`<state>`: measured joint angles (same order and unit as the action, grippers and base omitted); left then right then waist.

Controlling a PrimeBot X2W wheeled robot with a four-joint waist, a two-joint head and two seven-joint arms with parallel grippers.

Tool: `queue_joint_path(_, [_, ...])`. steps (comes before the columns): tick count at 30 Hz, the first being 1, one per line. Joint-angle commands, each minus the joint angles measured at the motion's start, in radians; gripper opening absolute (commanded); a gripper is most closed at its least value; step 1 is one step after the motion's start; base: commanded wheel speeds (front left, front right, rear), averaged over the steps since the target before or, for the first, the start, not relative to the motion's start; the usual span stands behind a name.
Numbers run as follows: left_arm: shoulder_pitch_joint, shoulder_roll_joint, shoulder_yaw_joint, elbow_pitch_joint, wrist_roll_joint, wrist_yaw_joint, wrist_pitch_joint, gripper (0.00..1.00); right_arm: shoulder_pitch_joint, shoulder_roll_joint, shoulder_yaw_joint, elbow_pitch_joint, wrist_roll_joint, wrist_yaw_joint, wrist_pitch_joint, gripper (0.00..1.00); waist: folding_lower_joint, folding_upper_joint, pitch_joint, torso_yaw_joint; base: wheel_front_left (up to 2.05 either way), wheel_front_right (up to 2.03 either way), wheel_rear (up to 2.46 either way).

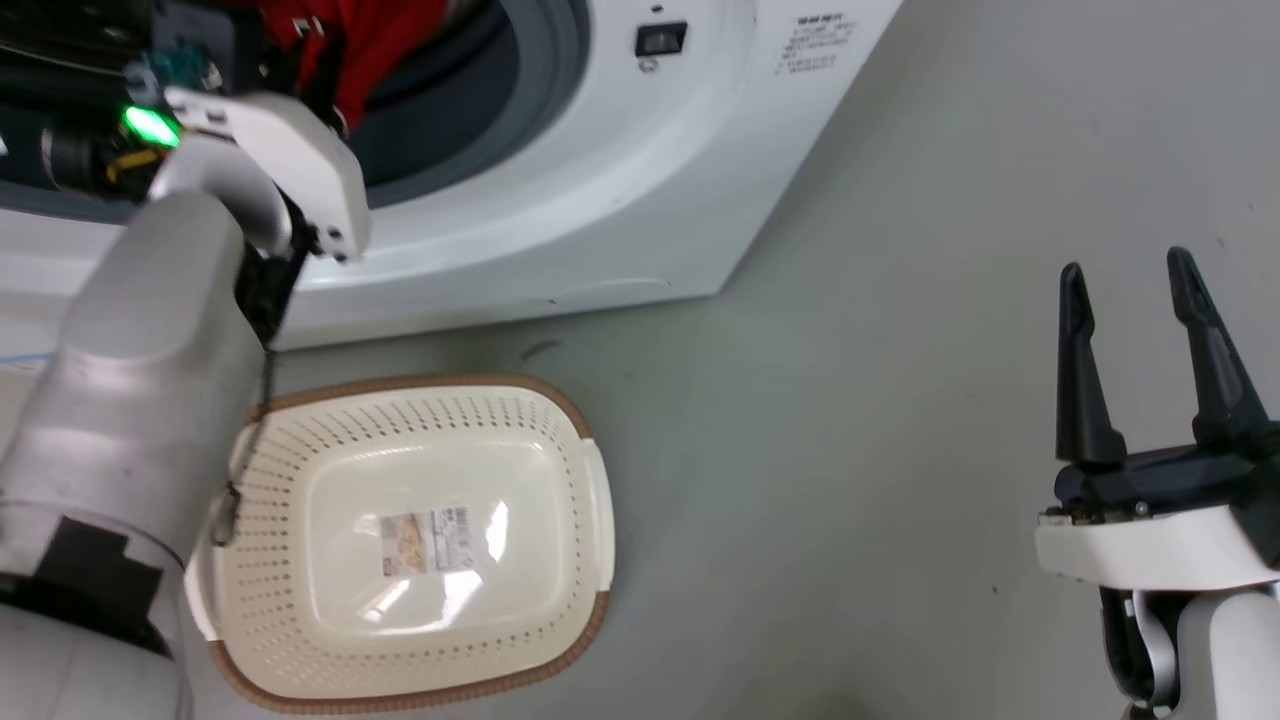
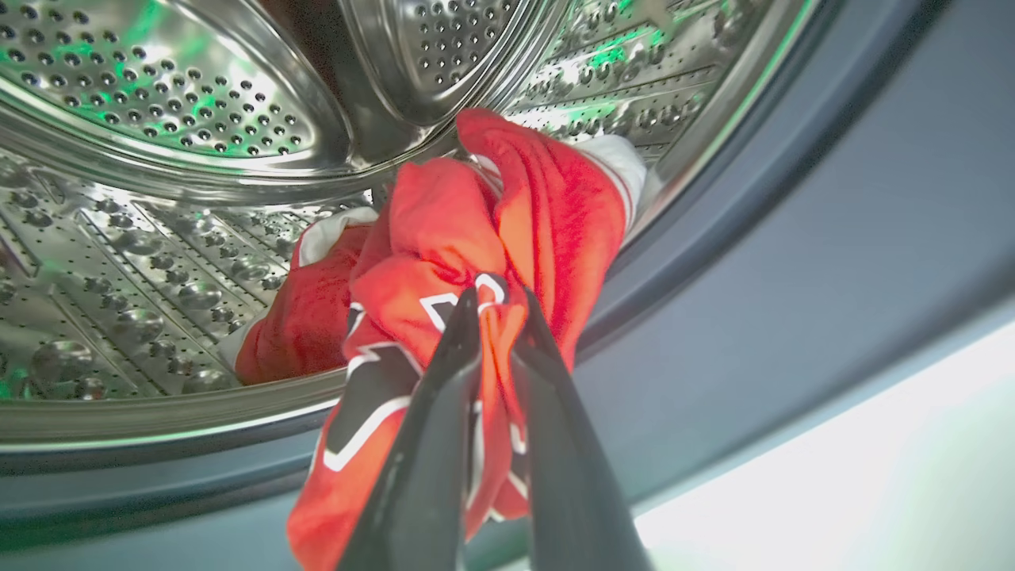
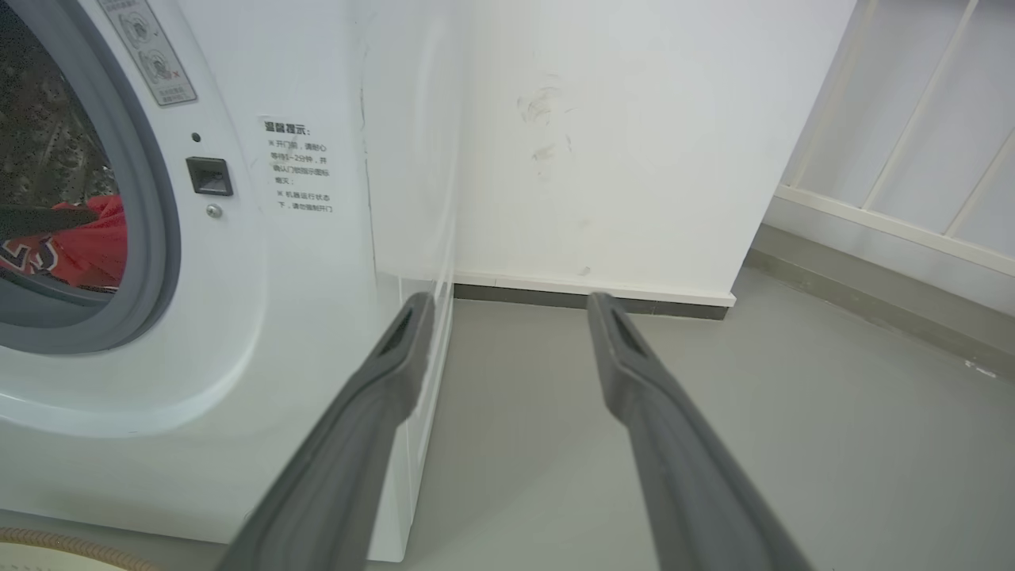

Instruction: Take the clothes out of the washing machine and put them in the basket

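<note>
Left fingers [image 2: 428, 444] pinching clothes [image 2: 444, 230], right fingers [image 3: 357, 444] apart

The right gripper [image 3: 509, 301] hangs, jaws apart, beside the washing machine [image 3: 309, 262].

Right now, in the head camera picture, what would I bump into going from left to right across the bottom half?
left forearm → basket → floor → right gripper

Upper left, a sticker [image 3: 300, 168] on the washing machine [image 3: 317, 357] has Chinese writing, starting 温馨提示. The label [image 1: 425, 540] in the basket [image 1: 270, 600] is too small to read.
</note>
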<state>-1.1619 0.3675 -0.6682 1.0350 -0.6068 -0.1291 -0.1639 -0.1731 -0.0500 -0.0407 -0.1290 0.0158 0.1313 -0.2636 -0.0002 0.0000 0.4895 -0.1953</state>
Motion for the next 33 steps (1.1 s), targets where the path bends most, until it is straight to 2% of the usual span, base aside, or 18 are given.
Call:
queue_joint_path(1, [0.04, -0.008, -0.008, -0.014, -0.013, 0.0, -0.028, 0.0, 0.023, 0.0, -0.001, 0.005, -0.012, -0.001, -0.002, 1.0, 0.0002, 0.0, -0.076, 0.051, 0.0, 0.0, 0.0])
queue_joint_path(9, [0.155, -0.019, -0.023, -0.089, -0.031, 0.0, -0.089, 0.0, 0.079, 0.0, -0.014, 0.021, -0.04, -0.001, -0.002, 1.0, 0.0002, 0.0, -0.173, 0.103, 0.0, 0.0, 0.0])
queue_joint_path(16, [0.261, -0.006, 0.003, -0.236, -0.028, 0.016, -0.102, 0.0, 0.126, 0.0, -0.017, 0.032, -0.048, -0.001, -0.002, 1.0, 0.0002, 0.0, -0.253, 0.143, 0.0, 0.0, 0.0])
queue_joint_path(26, [0.405, 0.063, 0.036, -0.535, -0.014, 0.094, -0.102, 0.0, 0.184, 0.0, -0.012, 0.043, -0.047, -0.001, -0.002, 1.0, 0.0002, 0.0, -0.34, 0.175, 0.0, 0.0, 0.0])
queue_joint_path(33, [0.489, 0.118, 0.041, -0.758, -0.022, 0.159, -0.053, 0.0, 0.222, 0.0, -0.014, 0.049, -0.044, -0.001, -0.002, 1.0, 0.0002, 0.0, -0.39, 0.194, 0.0, 0.0, 0.0])
